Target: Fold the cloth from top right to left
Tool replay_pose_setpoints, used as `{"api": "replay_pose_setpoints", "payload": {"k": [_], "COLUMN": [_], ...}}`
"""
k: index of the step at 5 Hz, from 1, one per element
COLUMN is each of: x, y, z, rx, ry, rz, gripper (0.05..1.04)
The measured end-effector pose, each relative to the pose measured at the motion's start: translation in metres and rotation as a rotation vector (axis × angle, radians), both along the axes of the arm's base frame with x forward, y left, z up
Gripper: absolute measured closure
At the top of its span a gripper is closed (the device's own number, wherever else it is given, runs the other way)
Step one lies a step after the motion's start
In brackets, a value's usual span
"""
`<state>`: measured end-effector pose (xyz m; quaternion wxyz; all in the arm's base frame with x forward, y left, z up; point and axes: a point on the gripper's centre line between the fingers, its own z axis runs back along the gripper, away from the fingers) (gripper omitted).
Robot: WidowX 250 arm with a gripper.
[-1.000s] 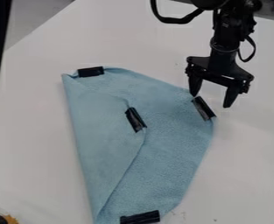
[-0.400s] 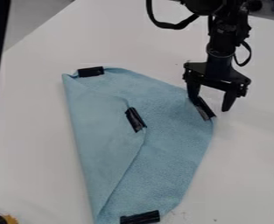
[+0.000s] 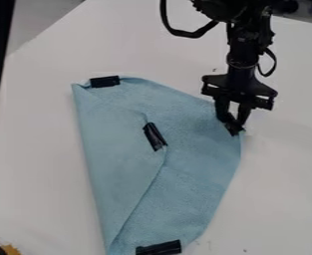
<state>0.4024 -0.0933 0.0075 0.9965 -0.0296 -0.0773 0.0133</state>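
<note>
Black, two-fingered and drawn together, the gripper (image 3: pixel 232 125) pinches the soft blue cloth (image 3: pixel 193 149) at its upper-right corner by a black strip (image 3: pixel 235 131), white tabletop (image 3: pixel 284 169) stretching away to the right. Mid-table, the cloth runs to the view's bottom edge, its left side a long, smooth folded flap (image 3: pixel 115 159) with a dark strip (image 3: pixel 155 136) at its inner point.

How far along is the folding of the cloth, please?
One flap on the left already lies folded inward, its taped tip mid-cloth. The gripper appears closed on the taped right corner of the blue cloth. That corner lies out at the right, so bringing it over to the left remains.
</note>
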Motion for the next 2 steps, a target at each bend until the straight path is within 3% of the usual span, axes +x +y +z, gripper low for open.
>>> {"api": "replay_pose_setpoints", "payload": {"k": [1, 2], "x": [0.0008, 0.0035], "y": [-0.0004, 0.0011], "z": [-0.0008, 0.0001], "rx": [-0.008, 0.002], "ry": [0.001, -0.001], "rz": [-0.003, -0.009], "gripper": [0.882, 0.99]}}
